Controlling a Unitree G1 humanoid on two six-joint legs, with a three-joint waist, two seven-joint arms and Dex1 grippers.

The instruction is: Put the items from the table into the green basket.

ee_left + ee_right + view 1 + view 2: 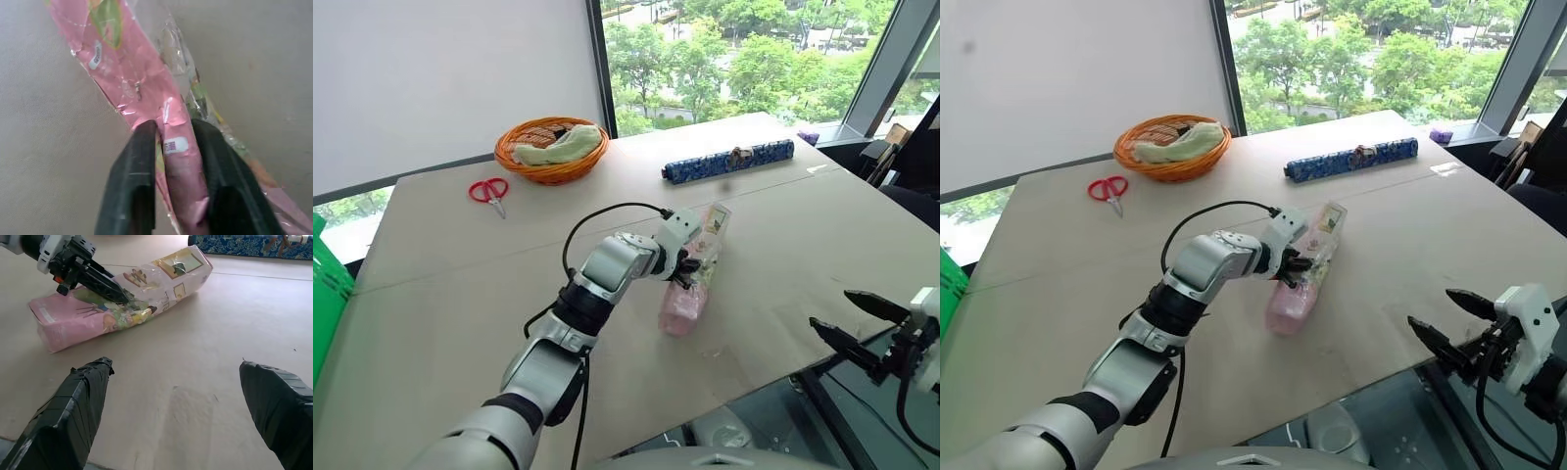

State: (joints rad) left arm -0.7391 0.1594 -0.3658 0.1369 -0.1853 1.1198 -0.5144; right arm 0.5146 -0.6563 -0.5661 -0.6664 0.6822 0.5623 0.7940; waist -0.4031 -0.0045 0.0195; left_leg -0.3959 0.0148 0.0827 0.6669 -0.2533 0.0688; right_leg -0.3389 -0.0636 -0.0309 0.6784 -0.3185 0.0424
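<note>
A long clear plastic pack (683,306) with a pink base lies on the beige table (460,284), a little right of the middle. My left gripper (690,266) is down on the middle of the pack, shut on it. In the left wrist view its black fingers (132,181) pinch a fold of the pink film (127,73). Small red-handled scissors (489,191) lie at the far left. The green basket (328,294) shows as a strip at the left edge. My right gripper (830,308) hangs open beyond the table's near right edge, empty.
An orange wicker bowl (551,147) with a pale cloth sits at the back, next to the scissors. A long blue patterned roll (729,160) lies at the back right. The table's front edge runs close to my right gripper.
</note>
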